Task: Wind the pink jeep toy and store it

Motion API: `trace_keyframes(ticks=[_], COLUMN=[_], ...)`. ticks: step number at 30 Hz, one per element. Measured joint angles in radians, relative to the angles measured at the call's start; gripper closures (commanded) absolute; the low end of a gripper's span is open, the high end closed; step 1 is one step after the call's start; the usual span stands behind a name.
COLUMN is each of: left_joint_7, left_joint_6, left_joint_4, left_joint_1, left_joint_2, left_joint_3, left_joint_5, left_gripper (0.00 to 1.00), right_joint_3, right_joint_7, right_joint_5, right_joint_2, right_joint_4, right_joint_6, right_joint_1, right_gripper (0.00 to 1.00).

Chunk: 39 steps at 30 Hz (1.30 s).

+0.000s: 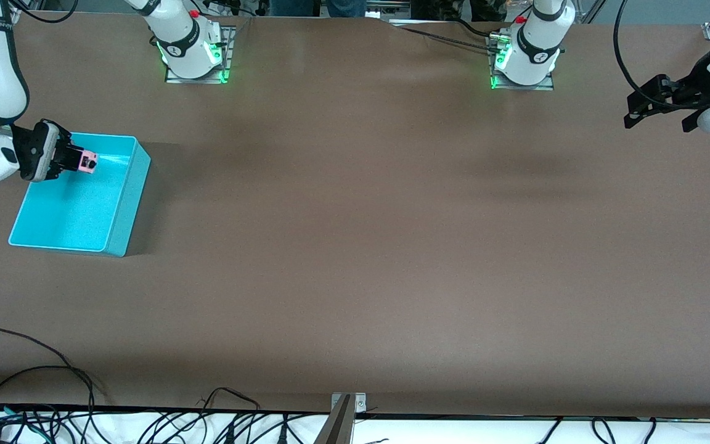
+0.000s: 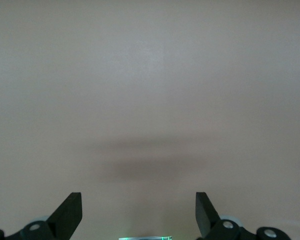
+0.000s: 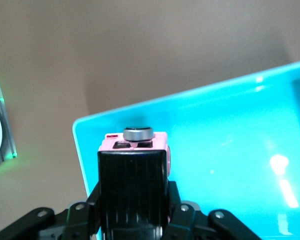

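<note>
A turquoise bin (image 1: 122, 203) sits on the brown table (image 1: 355, 246) near the edge at the right arm's end, nothing resting on its floor. The right tool (image 1: 77, 160), clamped on the pink jeep toy (image 1: 88, 161), holds it in the air over the bin's corner toward the robot bases. The toy shows a pink body, black rear and 1 silver-rimmed wheel (image 3: 138, 133). The left tool (image 1: 638, 108), fingers (image 2: 70, 212) apart, waits above the table's other end.

A robotics lab: arm bases (image 1: 195, 52) are glowing green on a brown table (image 1: 355, 246), cables (image 1: 145, 425) trailing along its near edge.
</note>
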Motion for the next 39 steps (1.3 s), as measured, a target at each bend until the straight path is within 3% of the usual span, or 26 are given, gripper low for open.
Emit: trace_keyframes(ticks=[7,15,25,30,33,35,36,39], left_joint_7=[0.000,0.000,0.000,0.000,0.000,0.000,0.000,0.000], left_joint_6=[0.000,0.000,0.000,0.000,0.000,0.000,0.000,0.000], left_joint_4=[0.000,0.000,0.000,0.000,0.000,0.000,0.000,0.000], left_joint_1=[-0.001,-0.001,0.000,0.000,0.000,0.000,0.000,0.000], left_joint_2=[0.000,0.000,0.000,0.000,0.000,0.000,0.000,0.000], left_joint_3=[-0.002,-0.002,-0.002,-0.002,-0.002,-0.002,-0.002,-0.002], left_joint_5=[0.000,0.000,0.000,0.000,0.000,0.000,0.000,0.000], left_gripper=[0.00,0.00,0.00,0.00,0.00,0.00,0.00,0.00], right_joint_3=[-0.059,-0.063,-0.061,-0.058,-0.057,-0.057,-0.057,-0.056], right_joint_7=[-0.091,-0.123,-0.286,-0.321,-0.323,-0.323,-0.323,-0.323], right_joint_5=[0.000,0.007,0.188,0.219,0.220,0.220,0.220,0.220], right_joint_2=[0.025,0.101,0.202,0.245,0.256,0.257,0.257,0.257], right_joint_4=[-0.100,-0.119,-0.119,-0.118,-0.115,-0.114,-0.113,-0.112], right_joint_6=[0.147,0.232,0.273,0.304,0.317,0.318,0.318,0.318], right_joint_1=[0.000,0.000,0.001,0.001,0.002,0.002,0.002,0.002], right_gripper=[0.95,0.94,0.94,0.88,0.68,0.22,0.04,0.00])
